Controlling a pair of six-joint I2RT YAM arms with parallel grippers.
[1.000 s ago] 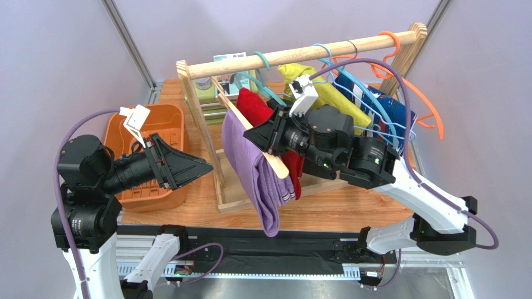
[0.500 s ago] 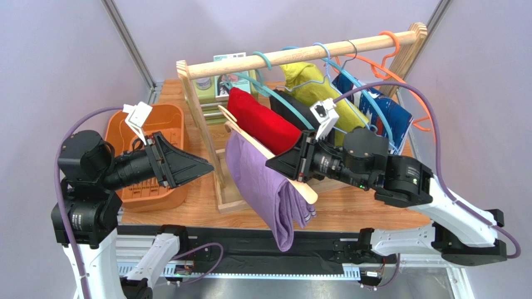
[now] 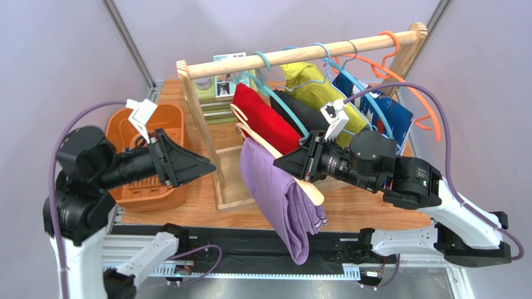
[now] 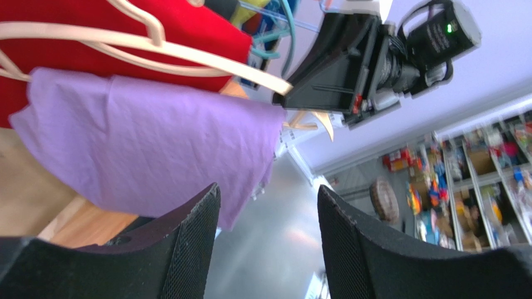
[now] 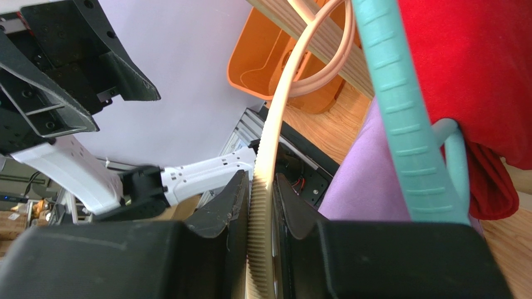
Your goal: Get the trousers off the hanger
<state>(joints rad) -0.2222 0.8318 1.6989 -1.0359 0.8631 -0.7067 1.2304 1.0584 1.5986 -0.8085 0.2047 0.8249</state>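
At the right gripper (image 3: 288, 166): jaws clamped on the upper arm of the hanger (image 3: 270, 147). The right wrist view confirms it, with the cream bar (image 5: 267, 143) pinched between both fingers (image 5: 232, 200). The hanger is held tilted, out in front of the rack, with its hook end up near the red garment (image 3: 262, 121) and below the wooden rail (image 3: 300, 53), not on it. Its low end pokes out past the gripper.

The trousers (image 3: 282, 198) are draped over the hanger's crossbar, folded double. They hang down over the table's near edge (image 3: 374, 215).

The left gripper (image 3: 203, 167) has its jaws spread and nothing between them. It's level with the trousers, off to their left and not touching. In its wrist view the purple cloth (image 4: 143, 149) sits just past the fingertips (image 4: 206, 205).

A teal hanger (image 5: 399, 118) crosses close beside the right gripper. The orange basket (image 3: 117, 132) is behind the left arm.
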